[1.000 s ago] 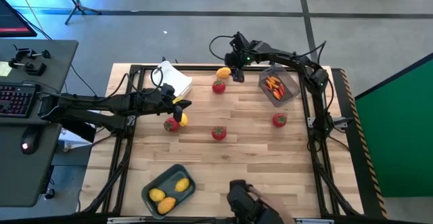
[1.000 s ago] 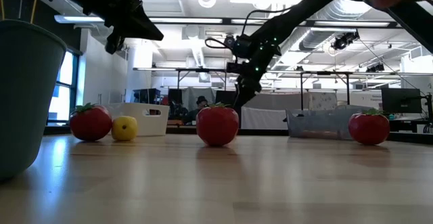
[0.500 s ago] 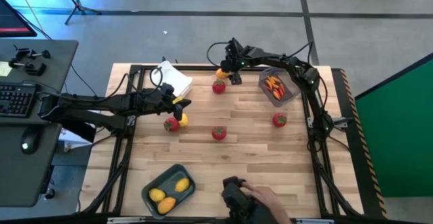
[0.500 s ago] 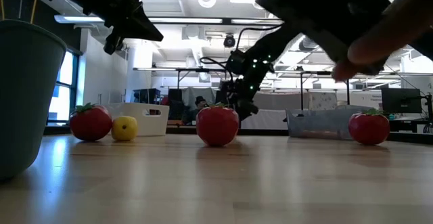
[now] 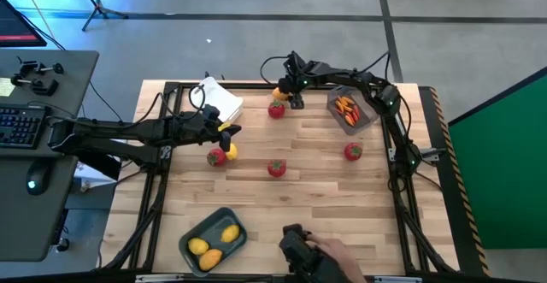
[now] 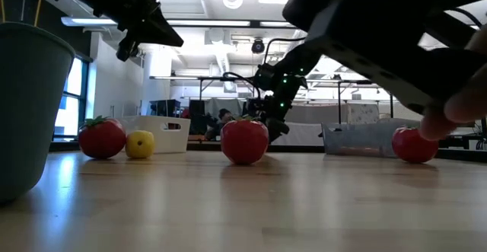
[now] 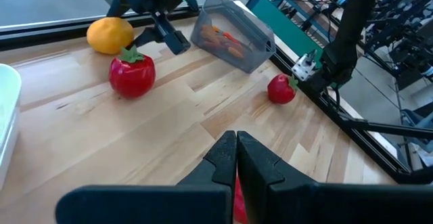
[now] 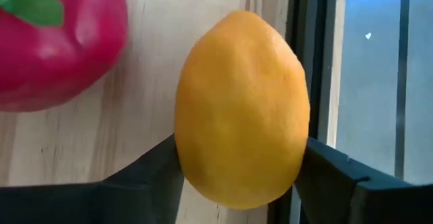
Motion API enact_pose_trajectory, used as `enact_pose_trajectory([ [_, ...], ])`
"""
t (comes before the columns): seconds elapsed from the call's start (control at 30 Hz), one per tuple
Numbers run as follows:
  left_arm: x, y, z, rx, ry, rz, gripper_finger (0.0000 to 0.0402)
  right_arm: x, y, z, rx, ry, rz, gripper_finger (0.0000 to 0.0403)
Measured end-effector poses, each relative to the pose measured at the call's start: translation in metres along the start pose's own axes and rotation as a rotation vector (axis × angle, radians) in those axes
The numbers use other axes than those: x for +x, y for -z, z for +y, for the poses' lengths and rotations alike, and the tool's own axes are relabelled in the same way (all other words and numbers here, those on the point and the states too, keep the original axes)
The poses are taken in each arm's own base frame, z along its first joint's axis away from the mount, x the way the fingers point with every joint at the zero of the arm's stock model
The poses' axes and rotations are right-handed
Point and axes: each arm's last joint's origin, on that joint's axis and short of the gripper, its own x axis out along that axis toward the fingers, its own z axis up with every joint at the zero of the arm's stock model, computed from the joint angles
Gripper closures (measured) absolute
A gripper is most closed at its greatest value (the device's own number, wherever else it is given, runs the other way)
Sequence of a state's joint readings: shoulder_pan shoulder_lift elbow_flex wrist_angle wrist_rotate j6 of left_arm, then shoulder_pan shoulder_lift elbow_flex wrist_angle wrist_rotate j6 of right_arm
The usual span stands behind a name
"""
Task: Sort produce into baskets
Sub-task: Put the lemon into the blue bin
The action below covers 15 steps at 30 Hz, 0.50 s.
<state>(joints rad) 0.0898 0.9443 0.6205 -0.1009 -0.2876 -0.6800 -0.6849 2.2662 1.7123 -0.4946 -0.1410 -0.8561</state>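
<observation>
My right gripper (image 5: 288, 96) is at the table's far edge, shut on an orange oval fruit (image 5: 280, 91), with a red fruit (image 5: 276, 109) just beside it. My left gripper (image 5: 227, 130) is shut and empty, hovering above a red fruit (image 5: 216, 156) and a small yellow fruit (image 5: 231, 150) that lie together on the table. Two more red fruits (image 5: 276, 168) (image 5: 352, 151) lie on the table. The see-through grey basket (image 5: 363, 116) holds thin orange-red pieces. The grey-blue basket (image 5: 195, 232) holds yellow fruits. The white basket (image 5: 224, 102) stands at the far left. My right gripper (image 8: 241, 153) has the orange oval fruit between its two fingers, one finger (image 8: 152, 166) on each of its long sides (image 8: 189, 149). The fingers come slanting down from the table's right. The fruit lies on the table by the far frame rail.
A person's hand (image 5: 329, 250) holds a dark object (image 5: 297, 249) at the table's near edge; it fills the upper right of the low view (image 6: 380, 31). A black frame (image 5: 402, 159) borders the table. Bare wood lies between the middle red fruit and the near baskets.
My right gripper has gone down and a little toward the table's left, onto the orange oval fruit at the far edge. The person's hand with the dark object has shifted at the near edge. My left gripper has kept still.
</observation>
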Motion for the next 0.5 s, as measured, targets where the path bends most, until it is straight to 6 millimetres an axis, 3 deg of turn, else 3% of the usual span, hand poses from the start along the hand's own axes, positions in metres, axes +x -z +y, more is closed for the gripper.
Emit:
enact_pose_trajectory([
  [0.13, 0.0, 0.0, 0.0, 0.0, -0.011, -0.009, 0.0401, 0.0, 0.0, 0.0, 0.049, -0.003, 0.001, 0.0231],
  [0.27, 0.0, -0.001, 0.0, -0.014, -0.017, -0.016, 0.0401, -0.01, -0.003, -0.001, 0.109, -0.032, 0.018, 0.0235],
  [0.33, 0.0, -0.001, 0.001, -0.016, -0.037, -0.033, 0.0401, -0.025, -0.01, -0.005, 0.136, -0.033, 0.008, 0.0235],
  [0.5, 0.0, -0.005, 0.0, 0.023, -0.064, -0.091, 0.0401, -0.088, -0.031, -0.013, 0.223, -0.029, -0.094, 0.0235],
])
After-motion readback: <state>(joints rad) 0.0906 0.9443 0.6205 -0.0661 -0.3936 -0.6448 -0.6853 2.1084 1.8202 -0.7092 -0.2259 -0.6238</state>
